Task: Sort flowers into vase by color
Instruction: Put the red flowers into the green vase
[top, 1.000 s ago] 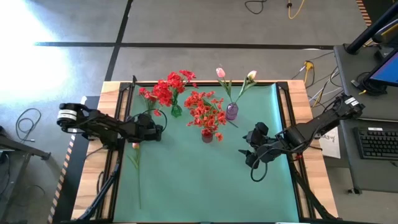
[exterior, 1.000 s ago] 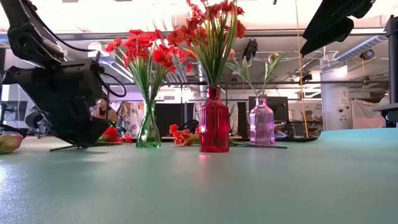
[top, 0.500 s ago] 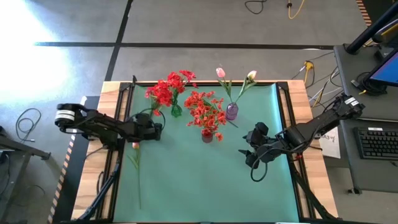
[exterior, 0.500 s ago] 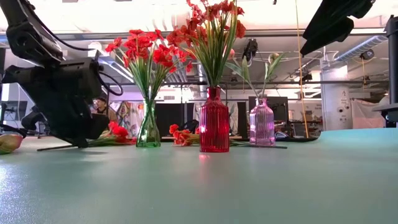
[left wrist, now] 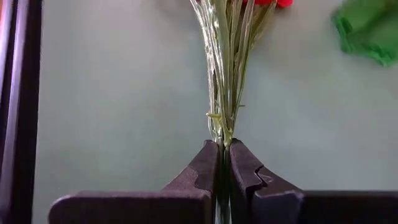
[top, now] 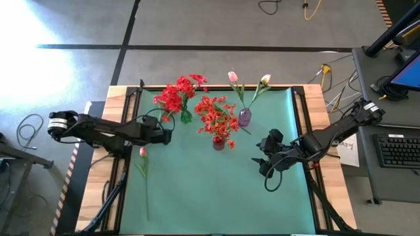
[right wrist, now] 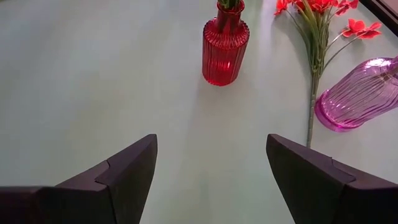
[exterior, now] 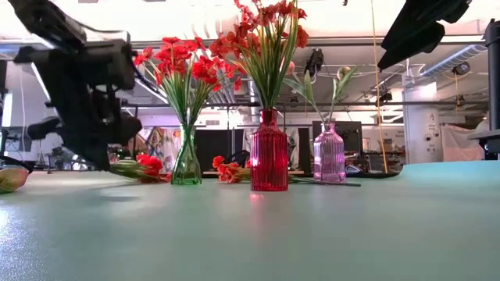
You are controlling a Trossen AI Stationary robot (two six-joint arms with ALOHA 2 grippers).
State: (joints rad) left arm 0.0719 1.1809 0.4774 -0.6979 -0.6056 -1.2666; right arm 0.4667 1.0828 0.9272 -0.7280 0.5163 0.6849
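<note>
The left gripper [left wrist: 224, 163] is sitting above the bench [top: 197, 196] at its left side, just beside the green vase [top: 186, 117]. Its fingers [left wrist: 205, 168] are pressing together on the green stems of a red flower bunch [left wrist: 227, 68], which is running straight out from the fingertips toward that vase. In the low view the left gripper [exterior: 98, 117] is hanging clear of the surface, with the red bunch [exterior: 144, 165] drooping low beside the green vase [exterior: 187, 160].

The green vase is already carrying a spray of red flowers [top: 177, 92]. The red vase [top: 218, 142] is standing near the bench's middle and holding orange-red flowers [top: 216, 117]. The purple vase [top: 244, 117] is standing just right of it, holding two tulips [top: 232, 77]. One loose orange-red stem [right wrist: 314, 74] is lying flat on the bench between the red vase [right wrist: 225, 43] and the purple vase [right wrist: 357, 96].

A pink tulip [top: 142, 152] is lying on the bench's left part, its long stem stretching toward the near edge; it is apart from the left gripper [top: 164, 136].

The right gripper [top: 266, 164] is waiting over the bench's right half, well apart from the vases, with its fingers [right wrist: 118, 177] spread wide and holding nothing.
</note>
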